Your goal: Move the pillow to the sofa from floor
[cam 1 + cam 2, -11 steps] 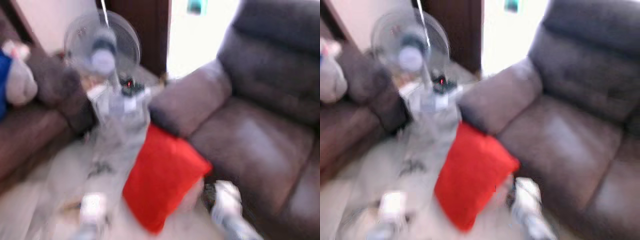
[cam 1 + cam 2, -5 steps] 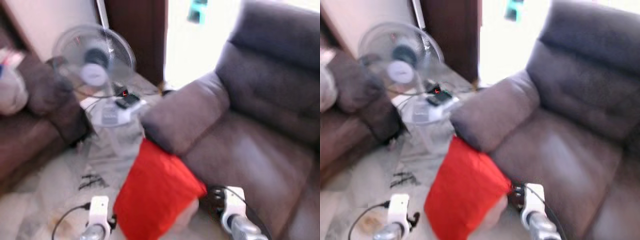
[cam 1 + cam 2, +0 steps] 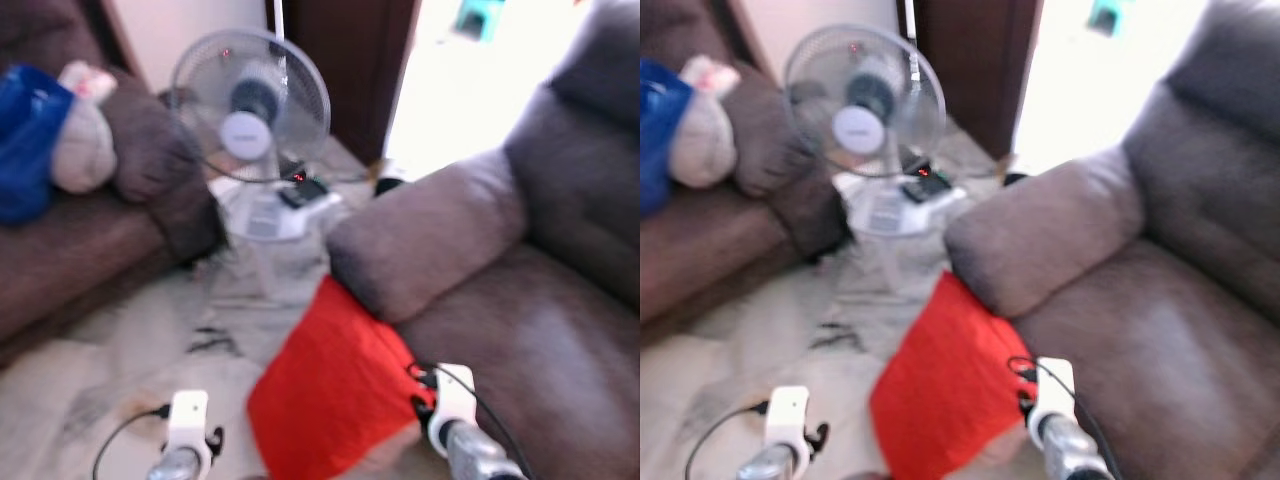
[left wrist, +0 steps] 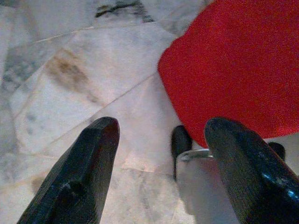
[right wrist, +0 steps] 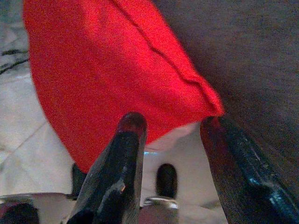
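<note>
A red pillow point(image 3: 335, 395) stands on the marble floor, leaning against the front of the brown sofa point(image 3: 530, 330) under its armrest point(image 3: 425, 235). My left gripper point(image 4: 159, 149) is open above the floor, the pillow point(image 4: 233, 65) just off to one side of it. My right gripper point(image 5: 175, 130) is open too, its fingertips point(image 5: 132, 123) just short of the pillow point(image 5: 107, 70) at the corner beside the sofa front. In the head views both wrists show low down, the left point(image 3: 185, 430) beside the pillow and the right point(image 3: 450, 415) at its sofa-side edge.
A standing fan point(image 3: 250, 105) on a white base sits on the floor behind the pillow. A second brown sofa point(image 3: 80, 250) at the left holds a blue bag point(image 3: 25, 140) and a soft toy point(image 3: 85, 140). A bright doorway point(image 3: 470, 80) lies beyond.
The camera has swung left, so the whole scene has shifted right in the picture. Both wrists are still in view at the bottom, either side of the pillow. The pillow itself has not moved.
</note>
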`<state>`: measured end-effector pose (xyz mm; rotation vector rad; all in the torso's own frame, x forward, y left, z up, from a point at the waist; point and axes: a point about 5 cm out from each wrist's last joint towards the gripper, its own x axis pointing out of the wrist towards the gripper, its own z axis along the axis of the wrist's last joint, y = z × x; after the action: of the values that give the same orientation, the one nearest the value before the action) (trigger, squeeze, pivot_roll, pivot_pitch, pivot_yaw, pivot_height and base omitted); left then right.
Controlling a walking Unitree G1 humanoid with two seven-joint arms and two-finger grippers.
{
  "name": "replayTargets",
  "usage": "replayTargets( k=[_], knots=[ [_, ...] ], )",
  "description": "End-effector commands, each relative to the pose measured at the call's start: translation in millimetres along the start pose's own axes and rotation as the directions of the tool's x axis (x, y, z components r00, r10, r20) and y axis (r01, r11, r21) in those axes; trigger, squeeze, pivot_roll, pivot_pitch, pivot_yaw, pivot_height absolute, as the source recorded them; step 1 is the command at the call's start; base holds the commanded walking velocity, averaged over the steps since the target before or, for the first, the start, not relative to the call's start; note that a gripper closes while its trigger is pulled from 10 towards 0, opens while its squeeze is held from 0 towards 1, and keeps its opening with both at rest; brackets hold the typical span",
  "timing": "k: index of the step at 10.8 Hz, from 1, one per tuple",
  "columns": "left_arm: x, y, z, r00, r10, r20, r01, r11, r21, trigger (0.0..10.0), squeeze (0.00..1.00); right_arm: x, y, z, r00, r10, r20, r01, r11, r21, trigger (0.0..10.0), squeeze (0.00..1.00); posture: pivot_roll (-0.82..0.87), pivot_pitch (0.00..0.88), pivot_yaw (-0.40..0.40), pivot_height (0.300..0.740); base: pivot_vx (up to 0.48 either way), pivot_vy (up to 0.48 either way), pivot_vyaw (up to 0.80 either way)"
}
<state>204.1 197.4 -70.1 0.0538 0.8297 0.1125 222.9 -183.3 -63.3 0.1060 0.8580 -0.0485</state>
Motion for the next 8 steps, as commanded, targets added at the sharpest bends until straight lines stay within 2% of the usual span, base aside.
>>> replayTargets(
  k=[1, 4, 5, 6, 7, 8],
  knots=[
    [-0.9, 4.0, -5, 1.000, 0.014, -0.022, -0.014, 1.000, -0.001, 10.0, 0.00, -0.5, 1.8, -5, 1.000, 0.003, -0.020, -0.002, 1.000, 0.019, 10.0, 0.00, 0.04, 0.090, -0.027, 0.740, 0.000, 0.000, 0.00],
    [-1.3, 4.7, -6, 1.000, 0.015, -0.019, -0.015, 1.000, -0.004, 10.0, 0.00, -0.4, 2.1, -5, 1.000, 0.002, -0.017, -0.001, 1.000, 0.013, 10.0, 0.00, 0.03, 0.092, -0.027, 0.740, 0.000, 0.000, 0.00],
    [-0.9, 5.1, 0, 1.000, 0.012, 0.024, -0.013, 0.999, 0.033, 10.0, 0.00, -0.5, 1.7, -3, 1.000, 0.001, 0.005, -0.001, 1.000, 0.004, 10.0, 0.00, 0.04, 0.094, -0.025, 0.740, 0.000, 0.000, 0.00],
    [0.8, 5.0, 15, 0.995, 0.002, 0.103, -0.010, 0.997, 0.074, 10.0, 0.00, -1.0, 0.5, 0, 0.998, -0.017, 0.056, 0.016, 1.000, 0.009, 10.0, 0.00, 0.05, 0.098, -0.024, 0.740, 0.000, 0.000, 0.00],
    [1.8, 4.8, 49, 0.960, 0.002, 0.280, -0.034, 0.994, 0.108, 10.0, 0.00, -2.0, 1.4, 7, 0.990, -0.010, 0.138, 0.007, 1.000, 0.023, 10.0, 0.00, 0.05, 0.103, -0.020, 0.740, 0.000, 0.000, 0.00],
    [-0.9, 7.0, 75, 0.911, 0.029, 0.412, -0.059, 0.996, 0.061, 10.0, 0.00, -3.2, 1.4, 11, 0.981, -0.005, 0.192, 0.005, 1.000, 0.005, 10.0, 0.00, 0.04, 0.101, -0.025, 0.740, 0.000, 0.000, 0.00]
  ],
)
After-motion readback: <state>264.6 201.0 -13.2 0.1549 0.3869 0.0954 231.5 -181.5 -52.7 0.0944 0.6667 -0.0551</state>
